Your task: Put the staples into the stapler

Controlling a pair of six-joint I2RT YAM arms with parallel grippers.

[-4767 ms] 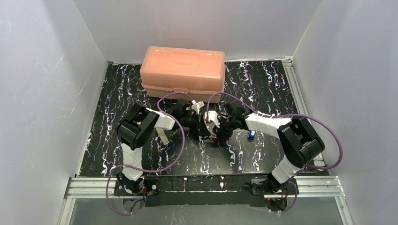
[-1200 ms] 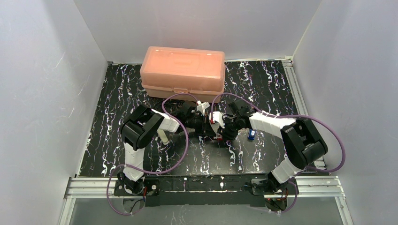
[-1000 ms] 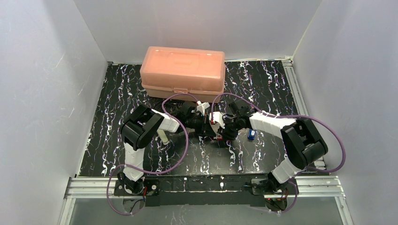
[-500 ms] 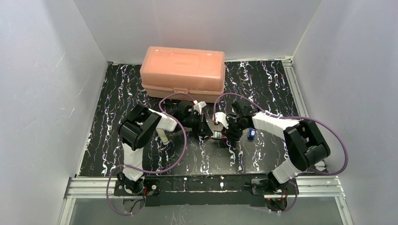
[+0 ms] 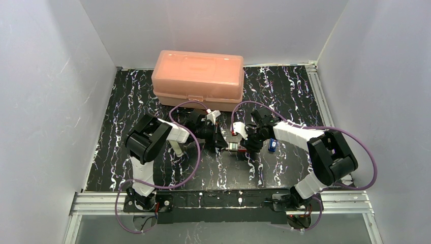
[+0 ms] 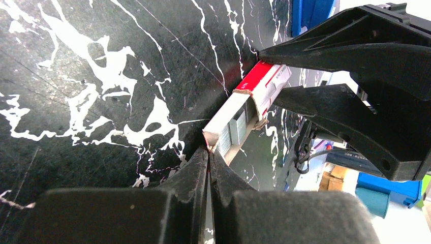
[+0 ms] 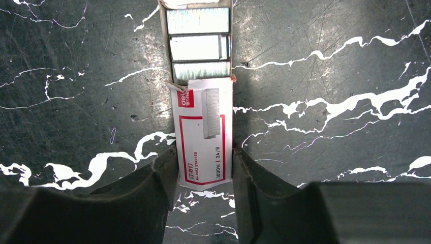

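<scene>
The little red-and-white cardboard staple box (image 7: 206, 137) lies flat mid-bench, between my arms. Its white inner tray (image 7: 198, 30) stands partway out, baring silvery staple strips (image 7: 199, 48). My right gripper (image 7: 205, 155) clasps the sleeve from both sides. My left gripper (image 6: 208, 152) is closed tight, apparently pinching the tray's end wall. So the box is open, but no strip is lifted. A small blue object (image 5: 273, 146) beside my right arm may be the stapler. Loading is all still to do.

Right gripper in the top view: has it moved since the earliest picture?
Yes. The right gripper has shifted rightward, closer to the small blue object.
</scene>
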